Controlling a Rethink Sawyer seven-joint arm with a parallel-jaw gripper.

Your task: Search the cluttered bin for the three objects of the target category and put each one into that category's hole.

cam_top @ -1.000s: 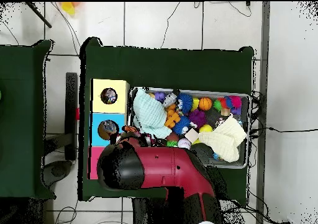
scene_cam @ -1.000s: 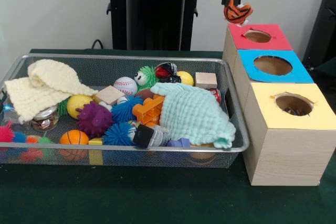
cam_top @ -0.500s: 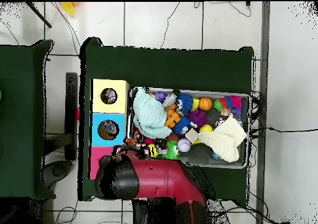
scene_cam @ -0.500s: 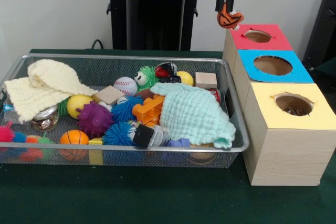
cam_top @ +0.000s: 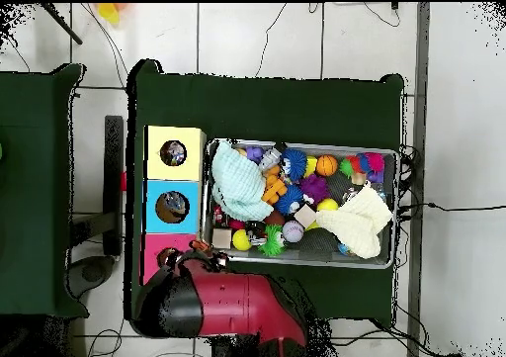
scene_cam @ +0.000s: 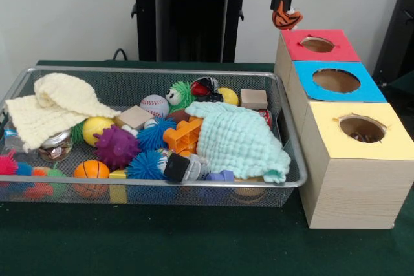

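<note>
My gripper (scene_cam: pixel 285 8) hangs at the top of the front view, shut on a small orange toy with black stripes (scene_cam: pixel 287 19). The toy hangs just left of the red box (scene_cam: pixel 343 51), beside its far corner and short of its hole (scene_cam: pixel 317 44). The blue box (scene_cam: pixel 365 88) and yellow box (scene_cam: pixel 394 143) follow in a row toward the front. The mesh bin (scene_cam: pixel 292 153) holds the clutter. In the overhead view my red arm (cam_top: pixel 212 304) covers part of the red box (cam_top: pixel 150 257).
In the bin lie a mint cloth (scene_cam: pixel 239 140), a cream cloth (scene_cam: pixel 55 105), a baseball (scene_cam: pixel 154 105), a basketball (scene_cam: pixel 91 169), spiky balls (scene_cam: pixel 116 147), an orange brick (scene_cam: pixel 183 135) and wooden blocks (scene_cam: pixel 253 99). The boxes stand tight against the bin's right side.
The gripper, still shut on the orange toy, moved back and sank slightly. In the overhead view the arm has drawn back toward its base, uncovering the bin's near edge.
</note>
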